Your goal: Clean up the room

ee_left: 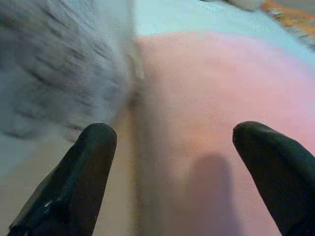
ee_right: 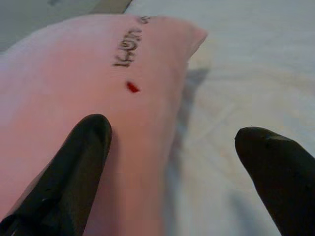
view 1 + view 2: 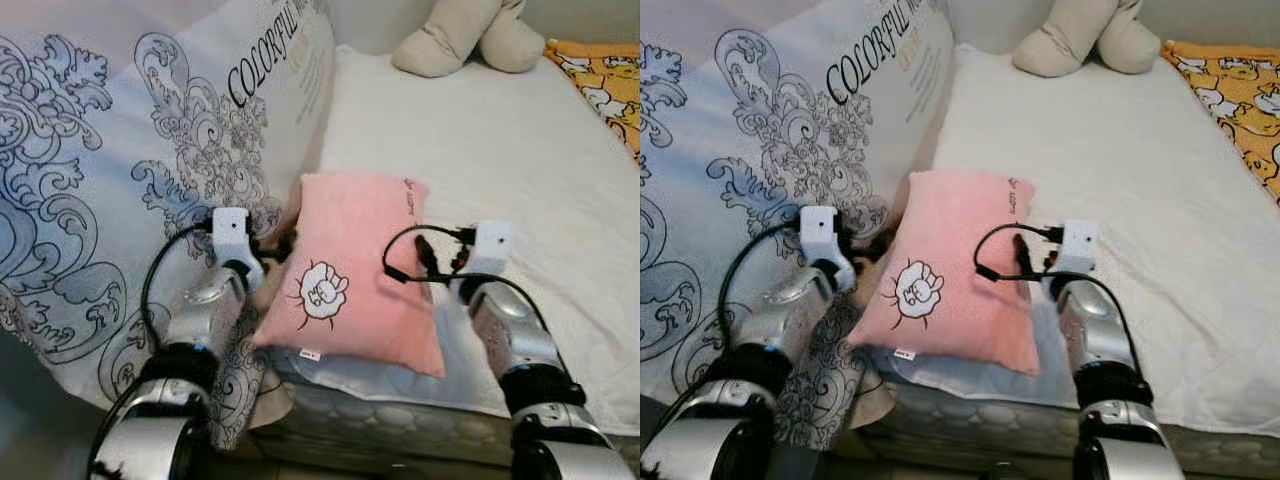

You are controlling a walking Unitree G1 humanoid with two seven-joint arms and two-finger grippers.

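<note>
Grippers, left [image 1: 172,167] and right [image 2: 172,167], gaped wide astride pink pillow [image 3: 355,265]; I judged closing evenly on both edges best.

White-sheeted bed [image 3: 470,150]; patterned cloth hanging left; soft daylight
</note>
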